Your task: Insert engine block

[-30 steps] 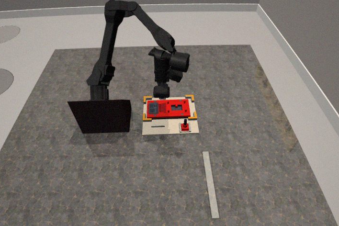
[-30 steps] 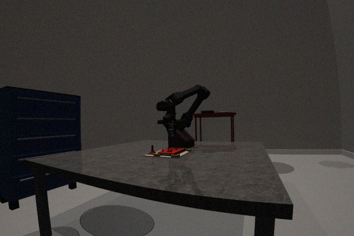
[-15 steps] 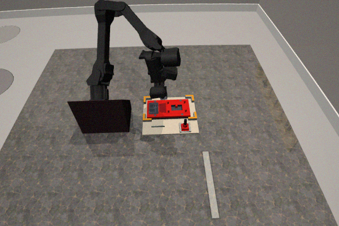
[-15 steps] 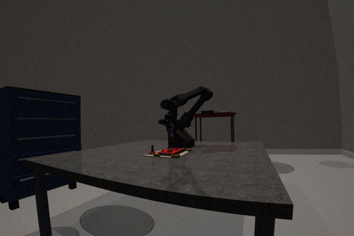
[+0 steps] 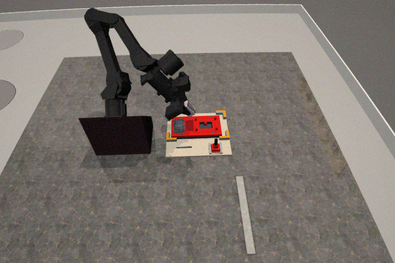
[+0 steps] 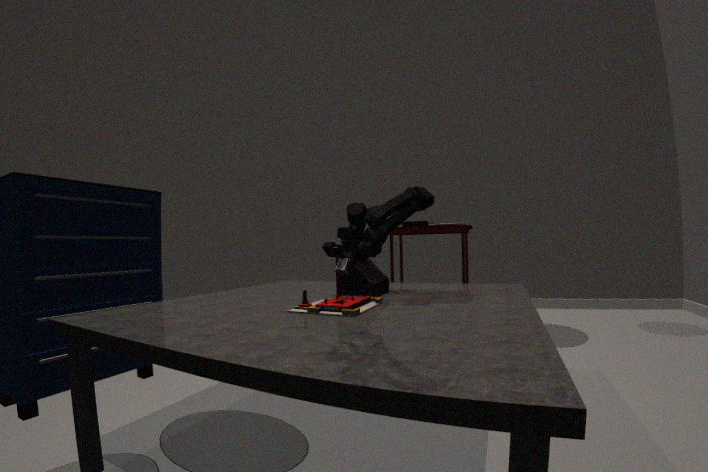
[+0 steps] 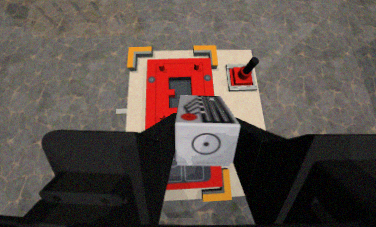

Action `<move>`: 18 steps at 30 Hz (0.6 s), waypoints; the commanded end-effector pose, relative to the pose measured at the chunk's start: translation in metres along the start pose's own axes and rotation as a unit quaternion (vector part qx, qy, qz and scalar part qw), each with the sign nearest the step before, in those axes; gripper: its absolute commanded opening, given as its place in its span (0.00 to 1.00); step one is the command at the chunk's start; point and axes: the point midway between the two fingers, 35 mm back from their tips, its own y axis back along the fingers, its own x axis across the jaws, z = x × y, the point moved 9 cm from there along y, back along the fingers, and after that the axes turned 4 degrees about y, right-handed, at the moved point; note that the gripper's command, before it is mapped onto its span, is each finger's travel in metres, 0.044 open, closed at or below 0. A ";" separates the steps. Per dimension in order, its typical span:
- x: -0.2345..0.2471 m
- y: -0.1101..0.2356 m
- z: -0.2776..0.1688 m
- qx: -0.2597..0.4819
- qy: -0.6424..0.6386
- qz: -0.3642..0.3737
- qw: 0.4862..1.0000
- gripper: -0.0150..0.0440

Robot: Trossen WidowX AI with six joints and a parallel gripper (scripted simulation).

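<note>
Gripping the engine block (image 7: 206, 136) from both sides, the end effector (image 7: 206, 141) is clamped on it and is holding it in the air above the near end of the car body (image 7: 181, 91). I think it is holding the block high so that the block does not touch the red part before it is lined up. Ahead of the end effector and below it, the rectangular opening (image 7: 180, 89) is waiting, not yet filled. The block is a pale grey cube with a round mark on the face toward the camera and dark ribs on its top face. The car body is a flat red plate, lying on a cream board (image 7: 250, 103) with orange corner brackets (image 7: 137, 54). Ahead and to the right, a small black lever (image 7: 248, 68) is standing on a red base. The desk (image 5: 297, 185) is looking like rough grey stone
</note>
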 end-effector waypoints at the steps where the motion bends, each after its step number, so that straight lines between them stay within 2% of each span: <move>1: 0.000 0.001 -0.011 -0.040 -0.005 0.002 0.999 0.25; 18: 0.001 -0.028 -0.032 -0.042 -0.006 0.003 0.999 0.25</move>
